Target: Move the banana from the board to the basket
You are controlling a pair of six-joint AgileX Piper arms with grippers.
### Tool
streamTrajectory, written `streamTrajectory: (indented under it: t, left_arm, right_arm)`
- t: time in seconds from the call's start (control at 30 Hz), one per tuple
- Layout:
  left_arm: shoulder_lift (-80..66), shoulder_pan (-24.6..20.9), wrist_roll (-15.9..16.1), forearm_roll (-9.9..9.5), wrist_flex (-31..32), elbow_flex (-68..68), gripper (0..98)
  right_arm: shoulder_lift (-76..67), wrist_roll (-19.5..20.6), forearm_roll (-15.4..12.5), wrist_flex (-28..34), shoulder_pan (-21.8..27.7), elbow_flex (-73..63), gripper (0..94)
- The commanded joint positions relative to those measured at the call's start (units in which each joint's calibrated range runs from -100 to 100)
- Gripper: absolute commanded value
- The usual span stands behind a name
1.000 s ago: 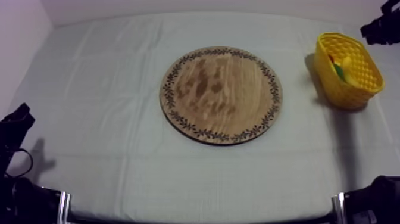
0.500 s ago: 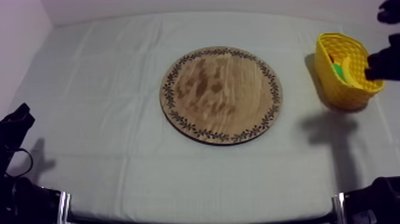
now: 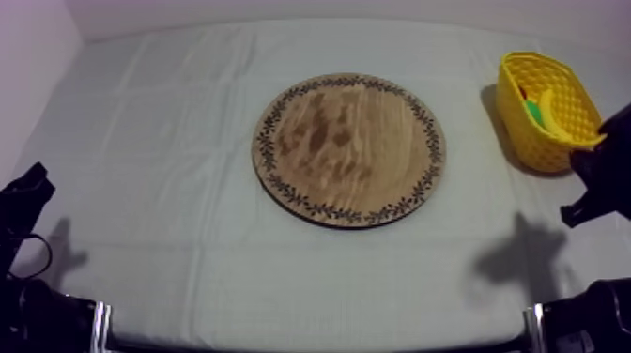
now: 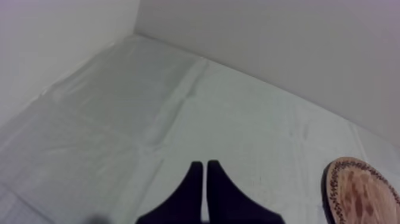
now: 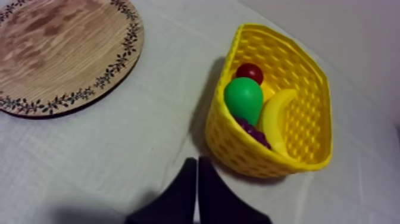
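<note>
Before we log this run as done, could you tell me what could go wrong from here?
The shut right hand hangs close beside the basket; a careless move could nudge or tip it. The banana lies down in the basket beside the pear, but a knock might spill it.

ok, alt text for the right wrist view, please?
The banana lies in the yellow basket with a pear, a small red fruit and grapes. The right gripper, shut on nothing, hangs over the cloth beside the basket; the wooden board lies nearby.
</note>
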State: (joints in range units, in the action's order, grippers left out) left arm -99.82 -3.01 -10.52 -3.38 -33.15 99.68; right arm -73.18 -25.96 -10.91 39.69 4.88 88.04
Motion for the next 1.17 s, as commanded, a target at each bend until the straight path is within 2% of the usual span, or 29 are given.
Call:
streamTrajectory:
  t: [0.0,0.07,0.17,0.27,0.37,0.5,0.63,0.87,1.13]
  left_arm:
    - [0.0,0.01,-0.01,0.04,0.01,-0.01,0.1]
    - [0.0,0.01,-0.01,0.02,0.01,-0.01,0.1]
    - [0.0,0.01,-0.01,0.0,0.01,-0.01,0.1]
    - [0.0,0.01,-0.01,-0.01,0.01,-0.01,0.1]
    - [0.0,0.01,0.0,-0.01,0.01,-0.01,0.1]
    - [0.0,0.01,-0.01,-0.01,0.01,-0.01,0.1]
    - [0.0,0.01,-0.01,-0.01,0.01,-0.01,0.1]
    - [0.0,0.01,-0.01,-0.01,0.01,-0.01,0.1]
    - [0.0,0.01,-0.01,-0.01,0.01,-0.01,0.1]
  right_arm:
    - [-4.87,-0.4,-0.81,-0.37,0.17,3.63,0.4]
    - [-7.65,2.33,0.34,-1.62,0.1,6.22,0.3]
    - [-11.78,9.2,3.56,-2.44,-0.23,8.76,0.3]
    - [-15.94,15.14,5.45,-1.86,-0.23,9.79,0.3]
    - [-19.92,17.51,6.13,0.72,-0.58,9.63,0.3]
    - [-21.94,18.15,6.53,1.69,-0.78,9.73,0.3]
    - [-22.42,18.48,7.92,-0.6,-0.7,10.79,0.4]
    - [-22.56,13.38,9.09,-1.99,-0.78,11.45,0.4]
    - [-22.57,13.09,9.22,-2.11,-0.89,11.51,0.4]
